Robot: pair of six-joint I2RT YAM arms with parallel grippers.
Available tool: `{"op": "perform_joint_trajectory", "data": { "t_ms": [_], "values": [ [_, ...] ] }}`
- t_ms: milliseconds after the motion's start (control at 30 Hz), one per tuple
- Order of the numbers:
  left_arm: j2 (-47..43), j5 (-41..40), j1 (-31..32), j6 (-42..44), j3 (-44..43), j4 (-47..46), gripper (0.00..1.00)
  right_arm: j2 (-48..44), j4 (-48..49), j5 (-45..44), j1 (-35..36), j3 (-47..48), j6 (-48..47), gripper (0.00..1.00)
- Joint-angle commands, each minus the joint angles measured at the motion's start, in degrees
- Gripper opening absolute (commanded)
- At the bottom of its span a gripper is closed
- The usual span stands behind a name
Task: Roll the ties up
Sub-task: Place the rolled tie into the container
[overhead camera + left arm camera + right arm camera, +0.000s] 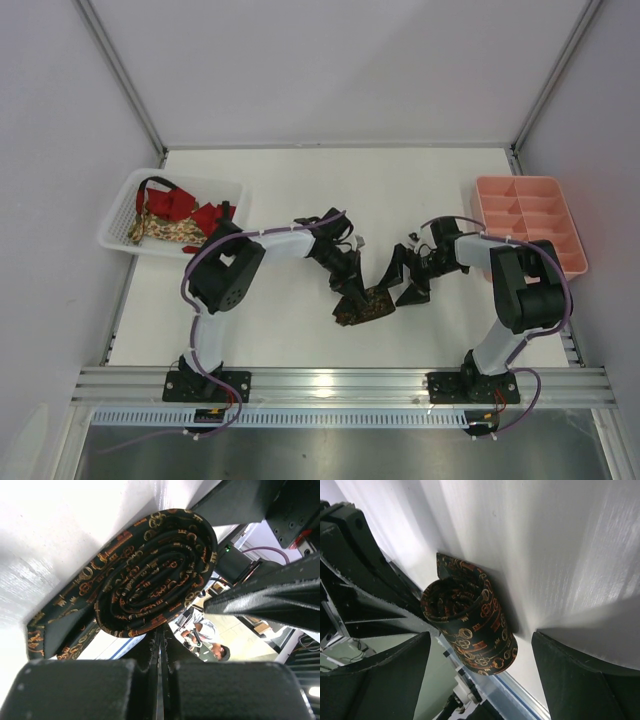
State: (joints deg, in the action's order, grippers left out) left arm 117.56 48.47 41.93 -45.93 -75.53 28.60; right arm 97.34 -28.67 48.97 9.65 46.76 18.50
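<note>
Only up close: coiled dark tie (155, 575).

Dark brown tie (150, 580) with reddish-gold chain pattern; pink tray (522, 181).

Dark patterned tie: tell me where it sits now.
In the top view, the dark tie lies partly rolled near the table's front centre, between the left claw and the right claw.
</note>
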Motion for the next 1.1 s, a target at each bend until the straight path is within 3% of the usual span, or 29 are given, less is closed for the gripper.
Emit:
{"op": "perform_joint_trajectory", "data": {
  "t_ms": [0, 400, 800, 900, 1000, 1033, 1067],
  "values": [
    [1.2, 1.0, -0.2, 1.8, 0.8, -1.2, 0.02, -0.3, 1.8, 0.2, -0.2, -1.9, -0.1, 0.89],
    [0.2, 0.8, -2.3, 2.7, 6.2, -3.8, 0.02, 2.8, 8.4, 2.3, 3.7, -2.7, 0.6, 0.88],
    [0.7, 1.3, -2.2, 3.7, 6.0, -3.6, 0.02, 8.6, 10.7, 6.6, 7.2, -1.4, 1.9, 0.75],
    [0.7, 1.3, -2.4, 3.9, 5.8, -3.4, 0.01, 10.1, 11.7, 6.7, 8.8, -0.3, 3.6, 0.69],
    [0.7, 0.9, -2.6, 4.4, 5.8, -2.9, 0.01, 10.7, 13.5, 6.5, 10.2, 0.3, 6.5, 0.54],
    [0.5, 0.6, -2.8, 4.6, 5.8, -2.8, 0.01, 10.5, 13.8, 5.4, 10.4, 0.6, 7.3, 0.4],
    [0.0, 0.1, -3.0, 4.8, 5.8, -2.2, 0.01, 10.4, 14.2, 5.3, 10.8, 0.7, 8.0, 0.33]
  ]
}}
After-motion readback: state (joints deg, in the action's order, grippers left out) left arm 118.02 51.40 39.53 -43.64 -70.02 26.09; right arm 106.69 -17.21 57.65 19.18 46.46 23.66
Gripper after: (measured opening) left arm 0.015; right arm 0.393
